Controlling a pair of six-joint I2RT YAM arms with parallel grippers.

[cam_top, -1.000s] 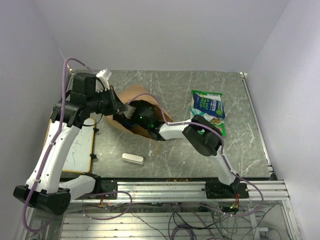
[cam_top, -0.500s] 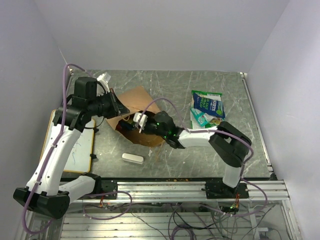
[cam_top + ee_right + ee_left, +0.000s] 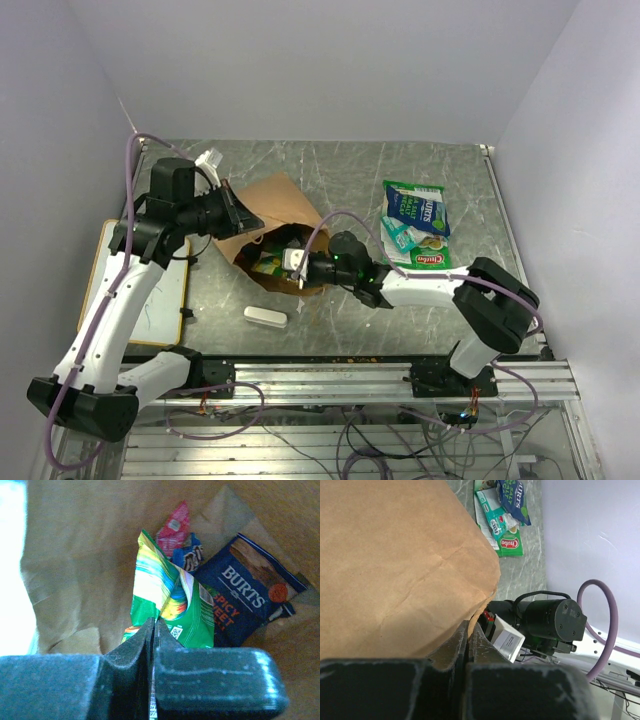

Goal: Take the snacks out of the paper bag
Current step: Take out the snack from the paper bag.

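- Far left, off-task: white-surfaced board with wooden frame (image 3: 155,290) at surface edge, and small white oblong block (image 3: 265,316) near bag mouth. Ignoring both.
- Left end effector (image 3: 468,630) pressed together on rim of tall brown kraft paper bag (image 3: 285,195), propping mouth open. Sitting left of centre on grey marbled surface (image 3: 340,170), tipped, mouth toward the arms.
- Right end effector (image 3: 152,630) at bag mouth, pinching edge of bright green glossy foil packet (image 3: 167,600). Not yet clear of bag.
- Deeper inside, per right wrist view: dark blue foil packet with white lettering (image 3: 245,605) and small pink-red packet (image 3: 174,527) at the back. Possibly more behind, can't tell.
- Right side of surface: small pile of green-and-white and blue foil packets (image 3: 417,225), already out, well apart from bag.
- Progress call: roughly midway. Left to do: finish green pull, drop by pile, then fetch at least two more.
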